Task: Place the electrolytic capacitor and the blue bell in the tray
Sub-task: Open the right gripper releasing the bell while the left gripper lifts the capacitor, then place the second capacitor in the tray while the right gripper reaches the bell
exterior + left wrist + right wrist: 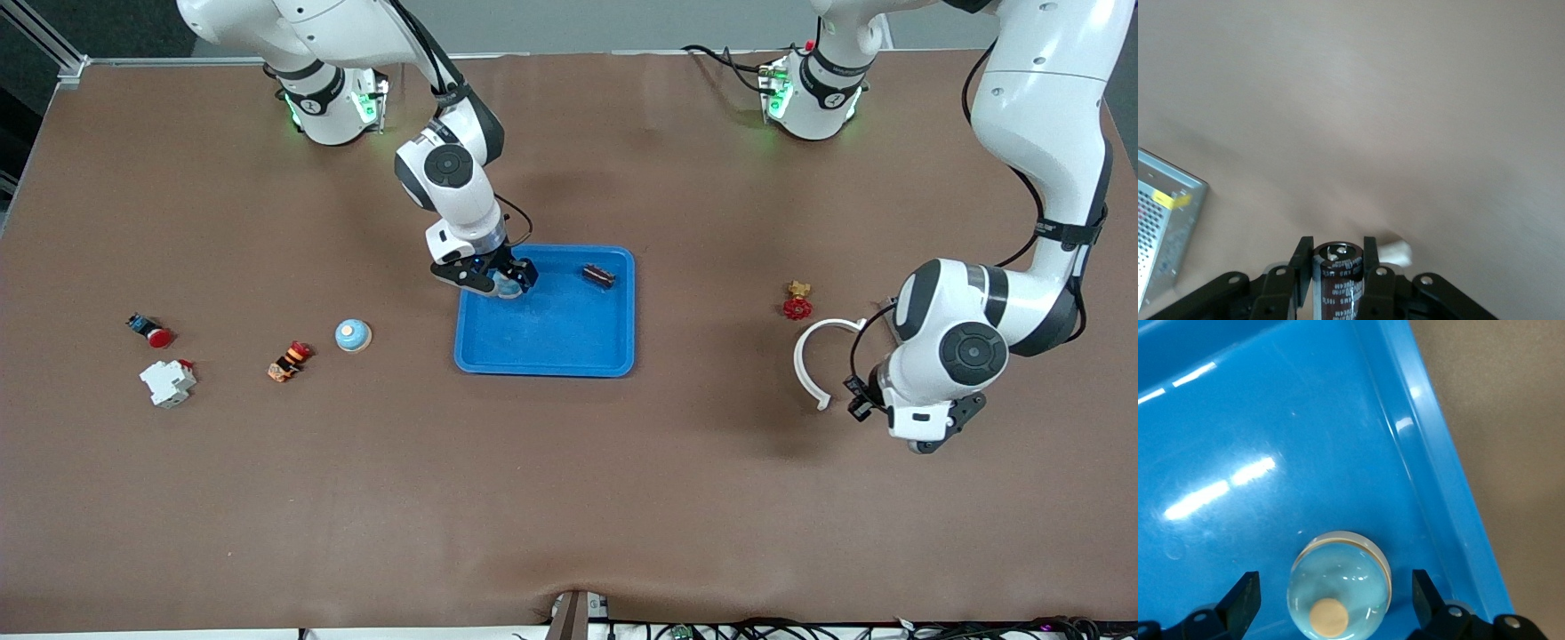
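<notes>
The blue bell (1338, 587), a pale blue dome with a tan button on top, sits in the tray (551, 333) at its corner toward the right arm's base. My right gripper (505, 283) stands open around the bell, with both fingers apart from it. A dark brown electrolytic capacitor (1338, 270) is upright between the fingers of my left gripper (1338, 263), which is shut on it. That gripper (929, 437) is low over the table toward the left arm's end, beside a white arc (818, 356). The front view hides the capacitor under the hand.
A small dark cylindrical part (598, 276) lies in the tray. A second blue bell (353, 335), an orange part (289, 360), a white breaker (167, 382) and a red button (151, 331) lie toward the right arm's end. A red valve handle (797, 307) and a perforated metal box (1165, 227) are near the left gripper.
</notes>
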You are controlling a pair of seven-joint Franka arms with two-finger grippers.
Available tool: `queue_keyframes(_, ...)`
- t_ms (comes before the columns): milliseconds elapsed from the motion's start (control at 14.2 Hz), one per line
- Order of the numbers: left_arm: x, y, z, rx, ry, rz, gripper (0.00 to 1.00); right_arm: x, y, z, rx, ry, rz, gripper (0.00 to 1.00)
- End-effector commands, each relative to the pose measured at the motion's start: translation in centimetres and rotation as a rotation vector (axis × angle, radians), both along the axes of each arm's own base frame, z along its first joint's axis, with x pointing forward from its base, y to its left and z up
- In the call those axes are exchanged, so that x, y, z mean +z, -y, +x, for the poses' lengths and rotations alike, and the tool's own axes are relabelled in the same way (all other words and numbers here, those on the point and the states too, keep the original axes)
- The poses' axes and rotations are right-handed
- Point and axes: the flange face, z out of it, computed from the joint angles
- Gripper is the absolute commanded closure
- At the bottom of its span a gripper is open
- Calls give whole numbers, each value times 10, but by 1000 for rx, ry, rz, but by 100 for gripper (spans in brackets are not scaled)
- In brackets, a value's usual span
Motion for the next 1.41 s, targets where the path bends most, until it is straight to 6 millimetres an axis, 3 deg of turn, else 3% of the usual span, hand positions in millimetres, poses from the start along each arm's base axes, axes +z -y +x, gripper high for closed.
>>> queue_keyframes(0, 21, 44, 0, 3, 8, -58, 100, 34, -3, 11, -3, -15, -18, 0)
queue_keyframes(141, 29, 86, -6, 75, -4, -81, 100, 67, -10, 32, -2, -80, -75, 0)
queue_keyframes(282, 31, 131, -18, 79, -1, -80, 100, 95, -1, 56, 62, -154, -135, 0)
queue_keyframes(493, 28, 221, -51, 87, 14, -72, 100, 109, 49, 79, 145, -153, -132, 0)
queue_keyframes(775, 19, 306, -92, 68, 34, -90, 100, 119, 126, 99, 221, -144, -121, 0)
queue_keyframes(987, -4, 366, -126, 103, 62, -149, 100, 93, 169, 86, 261, -62, -98, 0)
queue_keyframes(1339, -41, 411, -161, 130, 55, -171, 100, 63, 226, 82, 315, -30, -101, 0)
